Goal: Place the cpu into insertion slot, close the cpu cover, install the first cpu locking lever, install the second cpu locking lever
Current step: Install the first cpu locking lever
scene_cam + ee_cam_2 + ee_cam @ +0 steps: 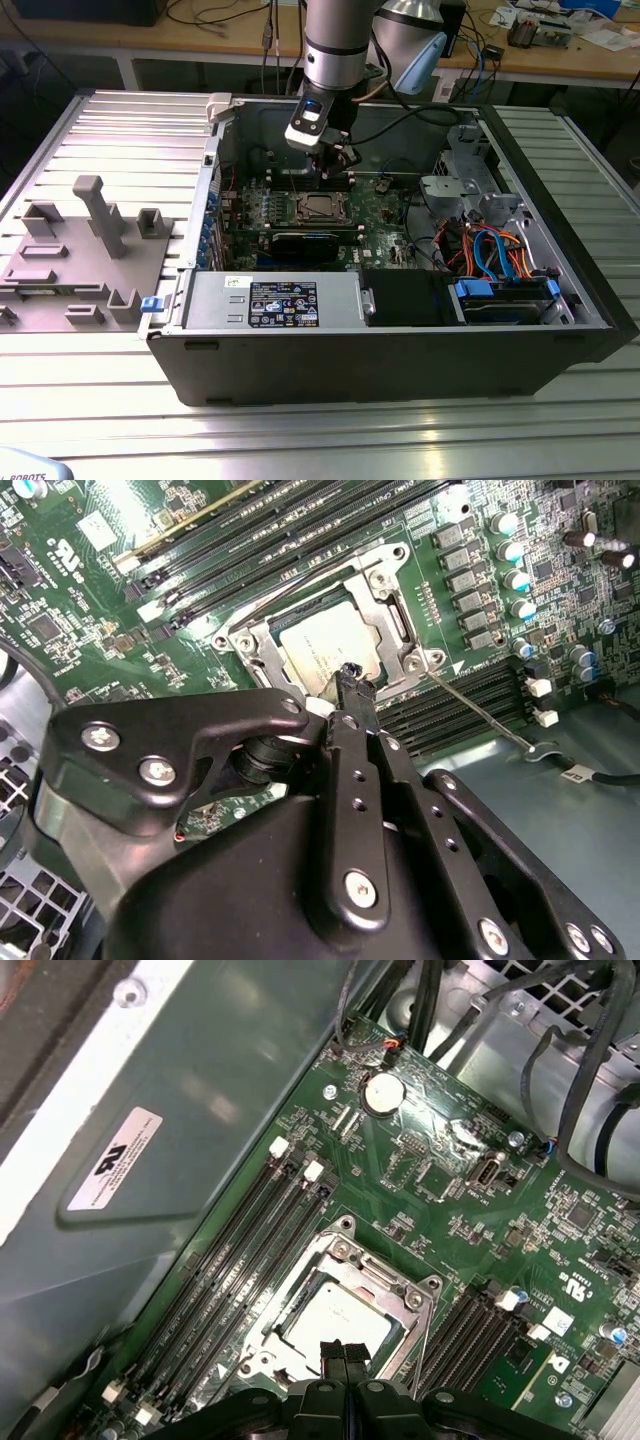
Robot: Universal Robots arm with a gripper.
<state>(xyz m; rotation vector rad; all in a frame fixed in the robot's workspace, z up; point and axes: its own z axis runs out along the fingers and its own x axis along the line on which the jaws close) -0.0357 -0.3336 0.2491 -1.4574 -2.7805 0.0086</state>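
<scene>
Above the cpu [335,1317], pincer [343,1348] (arm [338,45] upright)

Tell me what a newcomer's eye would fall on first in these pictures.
The robot arm reaching down into the open computer case at the middle of the exterior view stands out first. In the first wrist view, the shut gripper hangs right at the edge of the silver cpu. The cpu lies in its socket on the green motherboard, with the cpu cover framing it.
</scene>
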